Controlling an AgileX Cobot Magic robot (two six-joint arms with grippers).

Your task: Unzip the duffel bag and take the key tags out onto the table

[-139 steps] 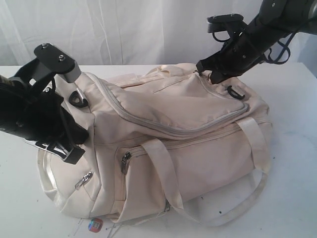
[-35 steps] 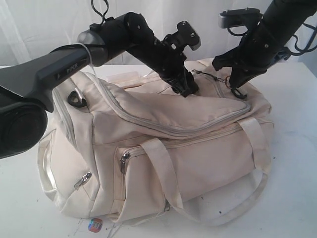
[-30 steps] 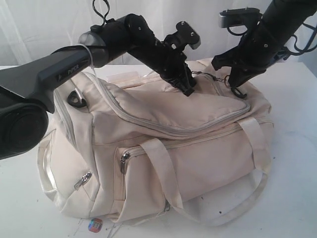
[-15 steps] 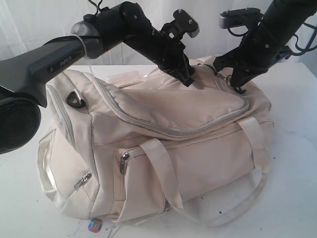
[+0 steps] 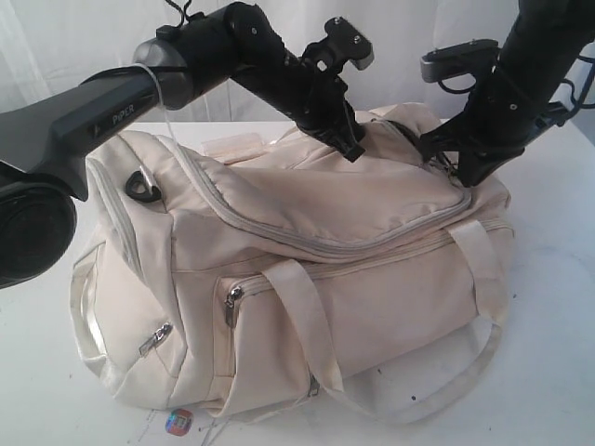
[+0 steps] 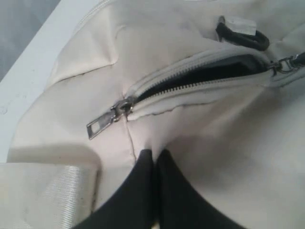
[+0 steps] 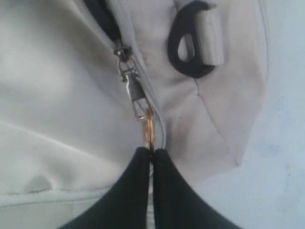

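Observation:
The cream-white duffel bag (image 5: 363,288) lies on the white table (image 5: 558,316). My left gripper (image 5: 354,151) reaches across to the bag's top and is shut, pinching a fold of its fabric (image 6: 143,138) just beside the zipper's end. The top zipper gapes a little, showing dark lining (image 6: 214,71); one loose metal pull (image 6: 101,126) lies flat. My right gripper (image 7: 151,151) is shut on the brass loop of the other zipper pull (image 7: 138,98), near the bag's right end (image 5: 454,172). The key tags are hidden.
A black strap clip (image 7: 190,45) sits right beside the held pull. Webbing handles (image 5: 307,316) hang over the bag's front. A small red-blue round sticker (image 5: 178,421) lies at the table's front edge. A white curtain (image 5: 93,46) hangs behind.
The left arm swung from the bag's left end to its top and pinched the fabric. The right gripper has drawn the zipper pull rightwards and down, opening a short gap.

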